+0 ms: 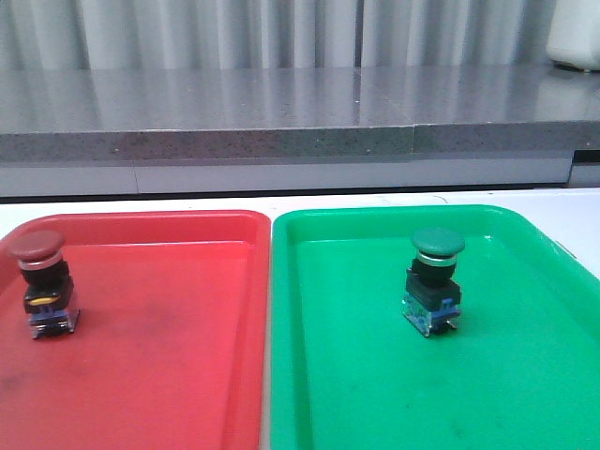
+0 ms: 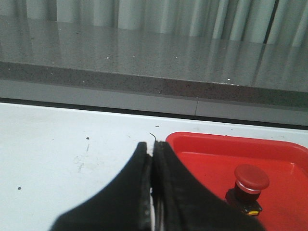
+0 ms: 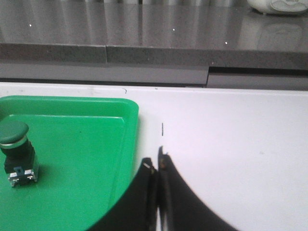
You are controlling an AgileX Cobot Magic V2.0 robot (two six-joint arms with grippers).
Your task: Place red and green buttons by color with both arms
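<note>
The red button (image 1: 42,281) stands upright at the left side of the red tray (image 1: 169,375). The green button (image 1: 433,279) stands upright in the green tray (image 1: 375,394). Neither arm shows in the front view. In the left wrist view my left gripper (image 2: 152,147) is shut and empty over the white table beside the red tray's (image 2: 202,149) corner, the red button (image 2: 249,185) a short way off. In the right wrist view my right gripper (image 3: 156,159) is shut and empty next to the green tray's (image 3: 96,154) edge, apart from the green button (image 3: 17,154).
A white table (image 2: 57,144) carries both trays side by side. A grey stone ledge (image 1: 281,112) runs along the back with curtains behind. A white object (image 1: 574,37) sits on the ledge at the far right.
</note>
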